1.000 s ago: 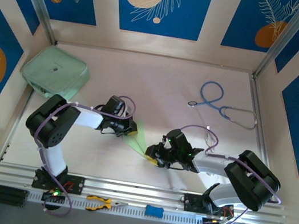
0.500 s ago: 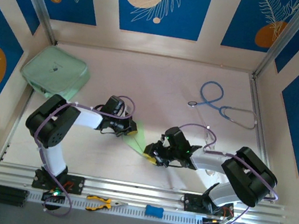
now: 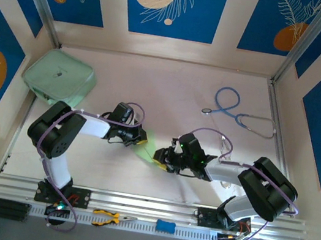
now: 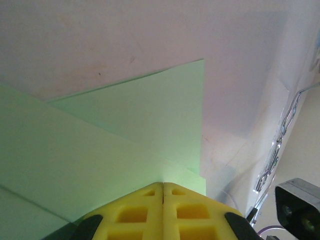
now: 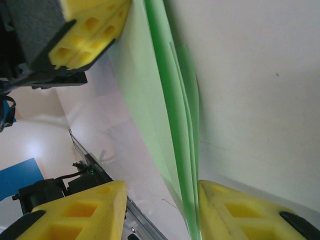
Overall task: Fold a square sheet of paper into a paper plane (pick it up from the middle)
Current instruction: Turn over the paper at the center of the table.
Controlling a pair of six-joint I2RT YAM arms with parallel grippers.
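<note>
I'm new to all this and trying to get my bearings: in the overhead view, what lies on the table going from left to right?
From the left: mint-green pouch → left gripper → light-green paper → right gripper → blue stethoscope.

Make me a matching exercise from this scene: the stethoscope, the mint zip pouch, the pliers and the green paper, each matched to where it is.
1 stethoscope
2 zip pouch
3 pliers
4 green paper

A middle of the table
B far left corner
C on the near rail
D far right side

Pairs: 1-D, 2-B, 3-C, 4-A
</note>
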